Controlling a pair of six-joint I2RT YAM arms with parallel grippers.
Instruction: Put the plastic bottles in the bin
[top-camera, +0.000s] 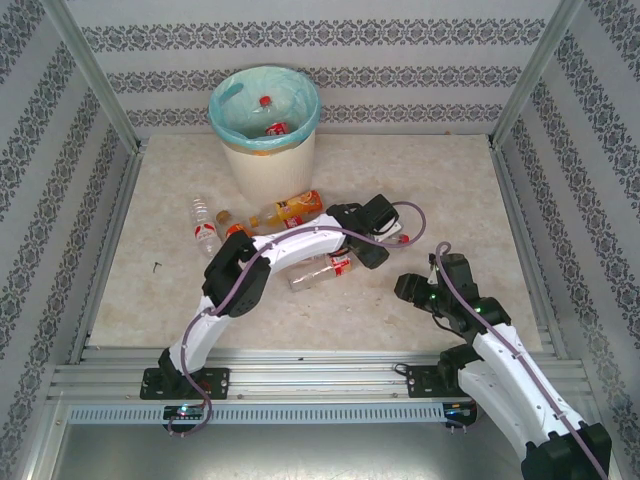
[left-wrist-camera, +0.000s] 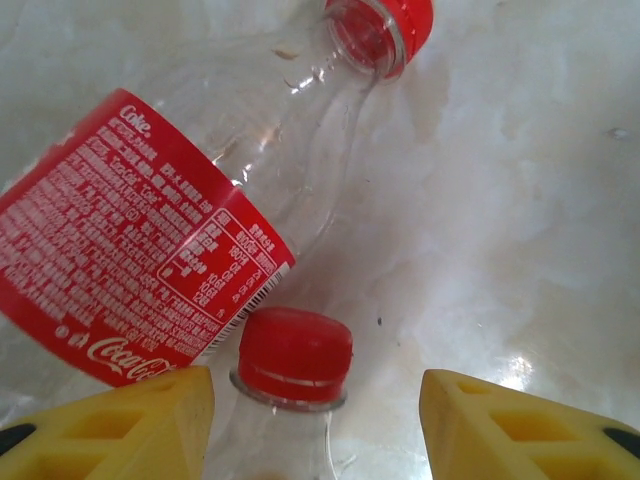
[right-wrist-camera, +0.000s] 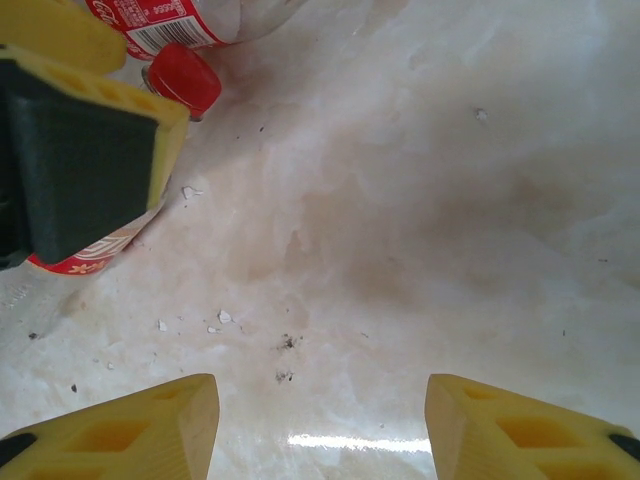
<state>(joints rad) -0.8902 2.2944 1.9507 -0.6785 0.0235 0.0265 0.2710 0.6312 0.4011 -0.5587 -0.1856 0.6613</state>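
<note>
Right gripper (right-wrist-camera: 318, 400): jaws apart over bare table (right-wrist-camera: 430, 200), nothing between them; grit specks (right-wrist-camera: 285, 345) just ahead. At the upper left of its view, one finger (right-wrist-camera: 80, 150) of the left gripper (left-wrist-camera: 315, 392) blocks most of a red-labelled bottle (right-wrist-camera: 85, 255) beneath it.

Left gripper: jaws apart, either side of a red-capped bottle (left-wrist-camera: 295, 355), not touching it; the body is cut off at the frame bottom. Just beyond the cap a Coca-Cola bottle (left-wrist-camera: 130, 260) lies across, base out of frame.

Top view: left forearm (top-camera: 300, 245) covers part of this cluster; count there unclear. Farther: orange-labelled bottle (top-camera: 297, 207) and clear bottle (top-camera: 203, 222), both lying near the bin (top-camera: 265, 165). Bin stands by the far wall; at least one bottle inside (top-camera: 276, 128), partly hidden by the liner (top-camera: 232, 95).
</note>
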